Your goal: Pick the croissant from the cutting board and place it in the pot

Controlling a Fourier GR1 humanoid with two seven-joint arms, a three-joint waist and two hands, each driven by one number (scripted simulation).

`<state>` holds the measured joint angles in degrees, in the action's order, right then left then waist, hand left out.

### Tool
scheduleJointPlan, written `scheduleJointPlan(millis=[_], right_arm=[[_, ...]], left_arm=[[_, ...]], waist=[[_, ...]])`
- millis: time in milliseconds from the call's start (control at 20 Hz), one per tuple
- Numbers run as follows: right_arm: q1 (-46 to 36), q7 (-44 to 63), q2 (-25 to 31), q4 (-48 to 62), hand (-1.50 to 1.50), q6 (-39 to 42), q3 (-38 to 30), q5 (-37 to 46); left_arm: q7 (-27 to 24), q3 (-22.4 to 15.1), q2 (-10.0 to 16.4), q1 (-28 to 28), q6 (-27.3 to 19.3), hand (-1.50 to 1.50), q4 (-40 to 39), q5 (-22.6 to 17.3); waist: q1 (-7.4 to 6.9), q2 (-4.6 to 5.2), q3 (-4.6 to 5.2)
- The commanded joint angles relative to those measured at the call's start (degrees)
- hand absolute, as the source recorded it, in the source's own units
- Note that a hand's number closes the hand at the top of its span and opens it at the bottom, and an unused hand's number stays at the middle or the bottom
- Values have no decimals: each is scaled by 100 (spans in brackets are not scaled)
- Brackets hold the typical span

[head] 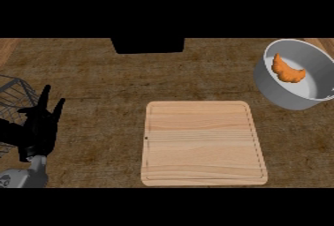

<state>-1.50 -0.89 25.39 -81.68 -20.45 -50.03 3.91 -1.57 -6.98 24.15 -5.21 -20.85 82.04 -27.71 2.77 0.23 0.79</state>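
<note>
An orange croissant (287,71) lies inside the grey pot (269,84) at the far right of the counter, against the pot's left inner side. The light wooden cutting board (203,142) sits in the middle with nothing on it. My left hand (37,127) rests at the left edge, fingers straight and pointing up, holding nothing. My right hand does not show anywhere in the head view.
A dark wire basket (14,95) stands at the left edge, partly behind my left hand. A black box-like shape (148,45) sits at the back centre. The counter (91,79) is brown wood grain.
</note>
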Motion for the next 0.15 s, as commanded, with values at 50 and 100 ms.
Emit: scheduleJointPlan(millis=[50,100], right_arm=[[494,-432,91,72,-150,402,-562,-527],[700,-551,-68,46,-150,534,-556,-570]], left_arm=[[-496,-134,99,-477,210,0,532,328],[-245,43,310,-756,150,0,501,272]], waist=[[-42,-70,-88],[37,-74,-93]])
